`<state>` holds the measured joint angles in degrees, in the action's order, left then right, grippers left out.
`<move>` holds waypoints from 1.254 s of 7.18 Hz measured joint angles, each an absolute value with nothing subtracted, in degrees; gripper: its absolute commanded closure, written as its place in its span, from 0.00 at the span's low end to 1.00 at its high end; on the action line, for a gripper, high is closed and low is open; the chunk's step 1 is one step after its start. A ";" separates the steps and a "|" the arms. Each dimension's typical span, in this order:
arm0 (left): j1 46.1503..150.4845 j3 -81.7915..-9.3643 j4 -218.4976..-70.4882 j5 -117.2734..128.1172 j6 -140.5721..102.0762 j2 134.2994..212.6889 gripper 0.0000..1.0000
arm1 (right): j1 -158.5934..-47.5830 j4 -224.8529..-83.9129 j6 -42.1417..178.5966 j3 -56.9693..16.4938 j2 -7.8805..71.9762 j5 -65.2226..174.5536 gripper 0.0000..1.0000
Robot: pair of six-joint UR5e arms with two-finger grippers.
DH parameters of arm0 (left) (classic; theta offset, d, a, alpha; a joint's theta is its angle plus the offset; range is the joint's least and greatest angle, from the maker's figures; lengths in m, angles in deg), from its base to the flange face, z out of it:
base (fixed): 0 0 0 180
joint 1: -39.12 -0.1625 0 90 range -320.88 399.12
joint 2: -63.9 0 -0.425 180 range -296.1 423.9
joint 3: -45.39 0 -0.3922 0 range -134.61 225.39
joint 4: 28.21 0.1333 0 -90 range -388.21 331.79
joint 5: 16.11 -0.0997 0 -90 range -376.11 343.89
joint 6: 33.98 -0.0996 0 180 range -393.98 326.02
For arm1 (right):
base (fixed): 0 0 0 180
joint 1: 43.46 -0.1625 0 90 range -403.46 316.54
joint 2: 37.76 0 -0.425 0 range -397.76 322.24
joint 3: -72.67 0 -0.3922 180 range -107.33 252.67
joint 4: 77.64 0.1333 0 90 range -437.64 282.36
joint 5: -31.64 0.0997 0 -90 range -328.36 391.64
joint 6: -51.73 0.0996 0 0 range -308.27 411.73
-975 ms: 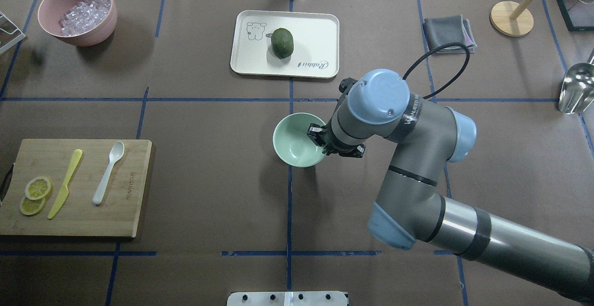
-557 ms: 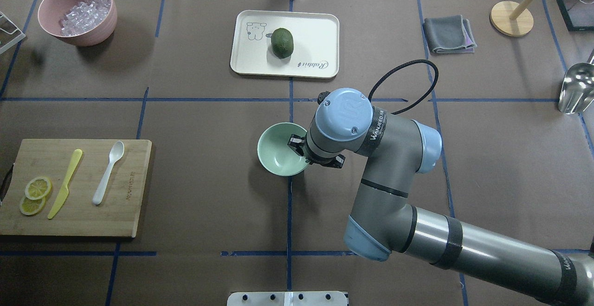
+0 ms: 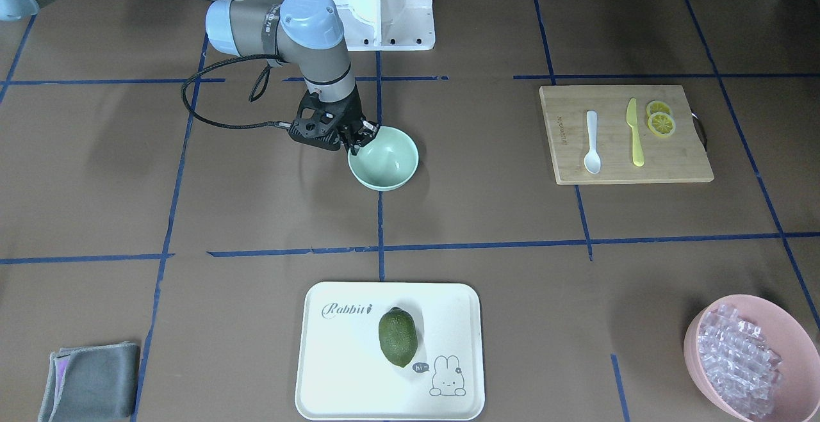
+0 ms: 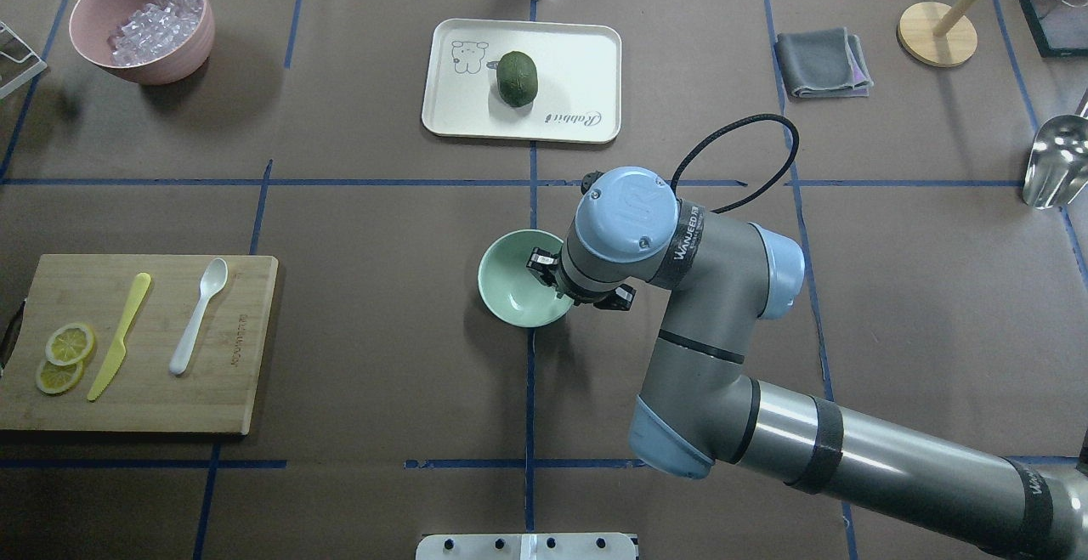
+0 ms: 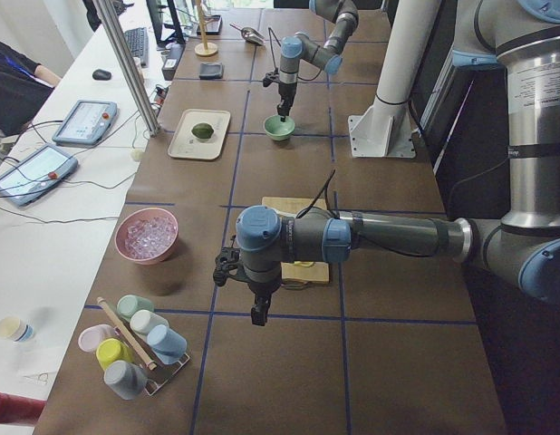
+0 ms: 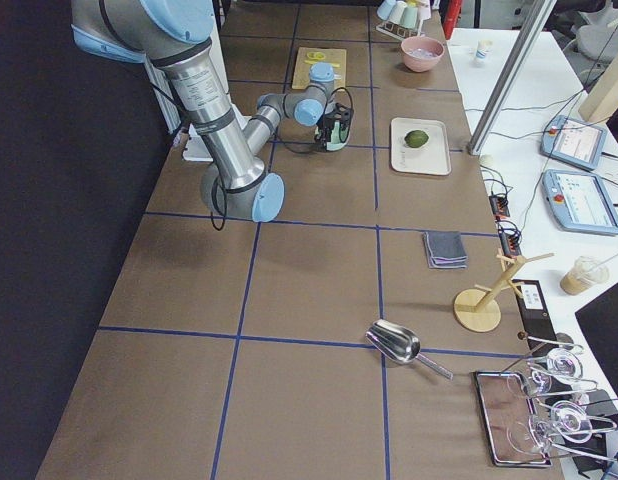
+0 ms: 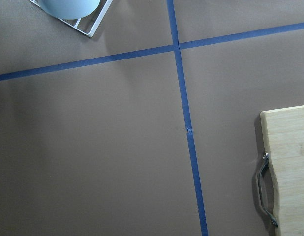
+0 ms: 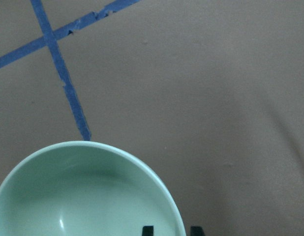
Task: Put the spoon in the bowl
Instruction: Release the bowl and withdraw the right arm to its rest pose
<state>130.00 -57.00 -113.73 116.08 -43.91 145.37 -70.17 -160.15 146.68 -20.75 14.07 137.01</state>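
The pale mint-green bowl [image 4: 518, 280] stands near the table's middle; it also shows in the front view [image 3: 387, 159] and fills the lower left of the right wrist view [image 8: 93, 196]. My right gripper [image 4: 551, 276] is opening at the bowl's right rim, one finger inside and one outside. The white spoon [image 4: 197, 315] lies on the wooden cutting board [image 4: 221, 390] at the left, far from the bowl. My left gripper [image 5: 259, 314] hangs over the table beyond the board's end. It shows only in the exterior left view, so I cannot tell if it is open.
On the board lie a yellow-green knife [image 4: 119, 336] and lemon slices [image 4: 66, 347]. A pink bowl of ice [image 4: 143, 25] stands at the back left. A tray [image 4: 578, 59] holds an avocado [image 4: 518, 78]. A grey cloth [image 4: 820, 63] and a metal scoop [image 4: 1054, 161] are at the right.
My right gripper has carried the bowl left and toward the robot's side of the table. In the last half second it barely shifted. The spoon has not moved.
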 measured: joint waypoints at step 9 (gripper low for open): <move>129.89 -57.36 -117.54 116.25 -43.44 147.80 0.00 | -110.57 -170.22 80.12 -28.97 36.85 161.75 0.00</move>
